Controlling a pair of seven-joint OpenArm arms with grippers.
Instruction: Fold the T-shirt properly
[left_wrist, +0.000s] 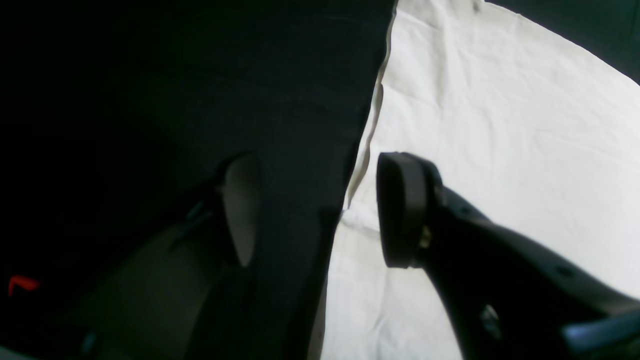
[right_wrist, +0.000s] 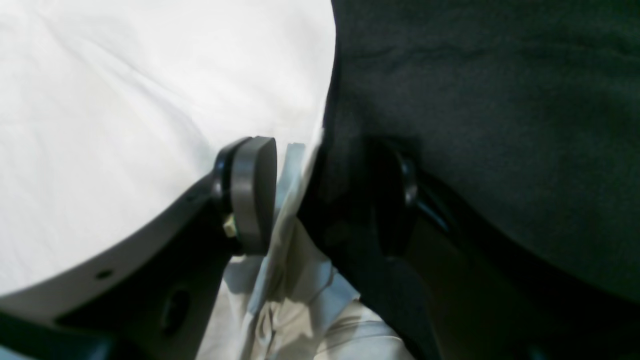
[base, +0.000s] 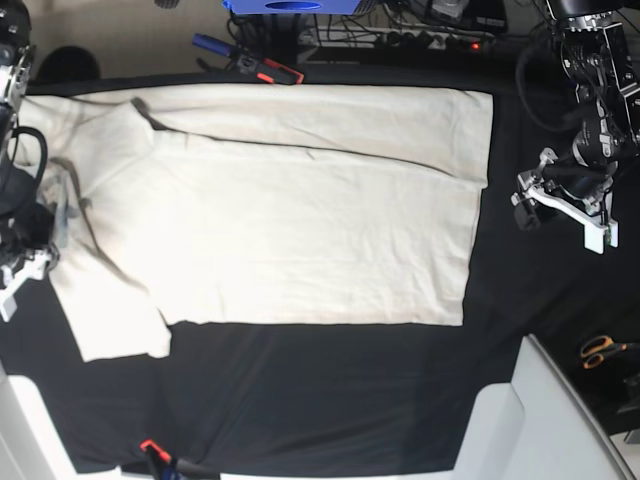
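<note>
A: How far along is the fold?

B: Barely begun, by the look of it. The T-shirt (base: 300, 230) lies spread across the black bench (base: 330, 400), with only its far long edge turned over; the remaining folds are left.

A: And the tools?

B: The left tool (left_wrist: 320, 210) stands with jaws apart, hovering near the shirt's edge. The right tool (right_wrist: 325, 195) is also apart, bunched cloth between its pads, not clamped.

A: Any containers?

B: None that can be made out.
</note>
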